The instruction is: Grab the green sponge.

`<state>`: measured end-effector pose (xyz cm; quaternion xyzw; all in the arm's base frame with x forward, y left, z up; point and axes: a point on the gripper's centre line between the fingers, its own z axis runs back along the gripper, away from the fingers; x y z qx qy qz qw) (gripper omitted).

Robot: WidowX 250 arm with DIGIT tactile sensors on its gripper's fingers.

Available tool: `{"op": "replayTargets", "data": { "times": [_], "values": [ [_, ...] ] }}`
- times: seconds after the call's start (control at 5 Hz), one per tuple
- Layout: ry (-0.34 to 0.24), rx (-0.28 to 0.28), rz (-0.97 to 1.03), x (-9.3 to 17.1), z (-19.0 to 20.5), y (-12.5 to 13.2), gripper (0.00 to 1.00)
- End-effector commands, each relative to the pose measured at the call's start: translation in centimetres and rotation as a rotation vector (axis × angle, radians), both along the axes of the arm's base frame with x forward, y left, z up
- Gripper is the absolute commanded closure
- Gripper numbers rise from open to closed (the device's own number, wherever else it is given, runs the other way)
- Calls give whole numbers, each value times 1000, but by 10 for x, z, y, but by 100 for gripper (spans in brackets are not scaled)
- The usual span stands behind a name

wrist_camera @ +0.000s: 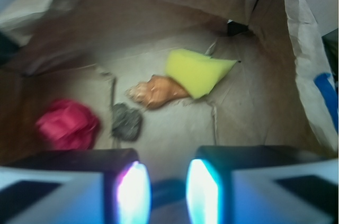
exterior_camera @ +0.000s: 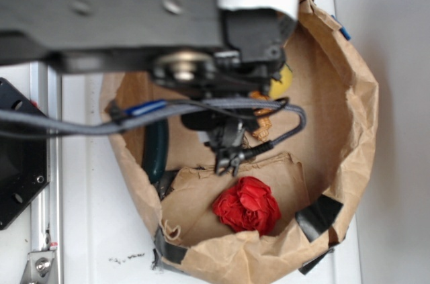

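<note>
Soft daylight; wrist view blurred, hand pads glaring.

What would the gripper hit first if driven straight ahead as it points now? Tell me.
Probably bare paper floor of the bag. The gripper, jaws open, aims between the grey lump and orange-brown shell; the green sponge lies farther. Depth is uncertain.

Orange-brown shell touches green sponge; sponge top clear.

The green sponge shows in the wrist view as a bright yellow foam wedge, upper centre of the frame, lying tilted on the brown paper floor; its green face cannot be seen. In the exterior view only a small yellow patch peeks out, upper centre-right.
</note>
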<state>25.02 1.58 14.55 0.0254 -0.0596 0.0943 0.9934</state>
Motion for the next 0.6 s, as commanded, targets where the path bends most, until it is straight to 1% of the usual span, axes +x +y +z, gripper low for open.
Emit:
{"op": "replayTargets", "data": {
  "times": [0.0,0.2,0.4],
  "values": [
    [-81,130,115,28,-33,28,0],
    [-139,142,92,36,-41,31,0],
    [-155,120,13,30,-40,30,0]
  ]
}}
